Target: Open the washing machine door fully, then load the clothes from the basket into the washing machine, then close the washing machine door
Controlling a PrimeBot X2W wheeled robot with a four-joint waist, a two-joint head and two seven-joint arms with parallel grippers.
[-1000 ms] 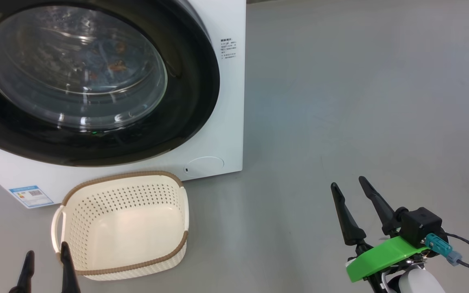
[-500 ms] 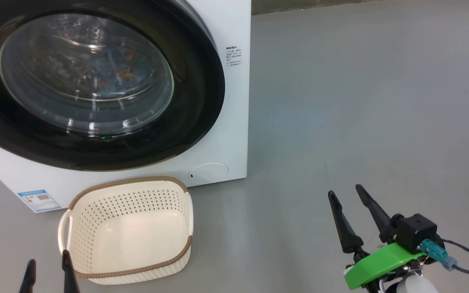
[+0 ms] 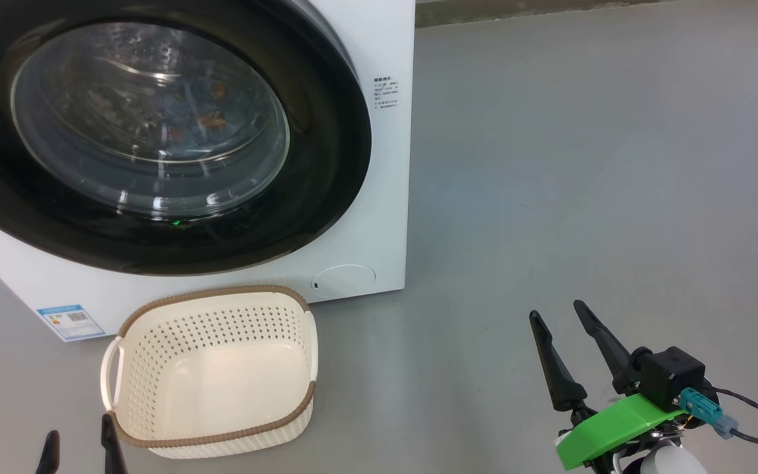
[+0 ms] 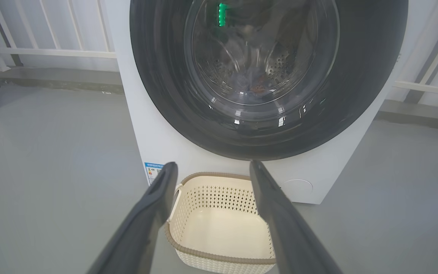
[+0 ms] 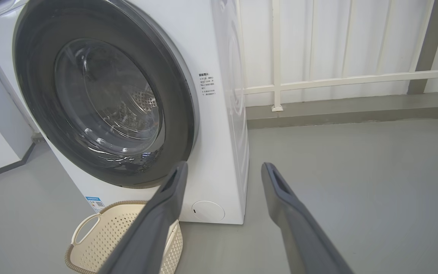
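The washing machine door [image 3: 149,131] is shut flush against the front of the washing machine [image 3: 385,197], its wide black rim ringing the bulging glass. Through that glass, the clothes [image 3: 204,115] show as a dim heap of blue fabric with orange-brown marks lying low in the perforated drum; the left wrist view shows them [image 4: 251,82] at the bottom of the window. At 5 o'clock from the door a round cap [image 3: 345,279] sits low on the white front, and at 7 o'clock a small blue label [image 3: 71,320] is stuck near the lower corner. At 6 o'clock from the door the basket [image 3: 214,291] stands upright on the grey floor [image 3: 583,164] close before the machine; whether its far rim touches the front cannot be told. Its cream inside is bare. At 7 o'clock from the basket the left gripper [image 3: 79,438] rises from the bottom edge of the head view with its two dark fingers spread wide and nothing between them, one fingertip just beside the basket's near corner. Well apart, at 3 o'clock from the basket, the right gripper [image 3: 558,311] stands over bare floor, fingers likewise spread wide and holding nothing, with a green bracket [image 3: 606,428] at its wrist. Behind the machine, in the right wrist view, a white railing [image 5: 318,80] runs along the wall.
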